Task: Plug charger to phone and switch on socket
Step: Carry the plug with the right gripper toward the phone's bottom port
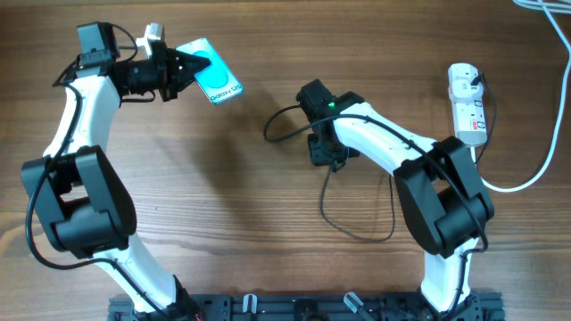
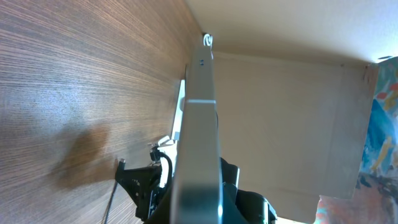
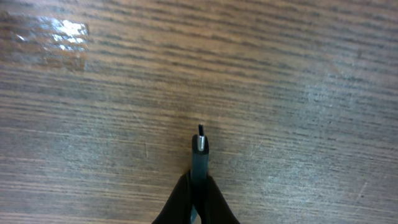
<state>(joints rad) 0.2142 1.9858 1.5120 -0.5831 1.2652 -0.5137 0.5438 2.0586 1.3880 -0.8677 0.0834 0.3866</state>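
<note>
Right wrist view: my right gripper [image 3: 198, 190] fingers pinched tight on charger [image 3: 200, 144], just behind its tip, tip pointing at wooden table [image 3: 298, 74]; can't tell if touching. Overhead: same gripper at frame centre, black cable looping left of it and below it. My left gripper [image 1: 190, 65] at upper left, clamped on phone [image 1: 217, 83], teal screen up; left wrist view shows phone edge-on. Socket [image 1: 469, 105] at upper right, well apart from both grippers.
</note>
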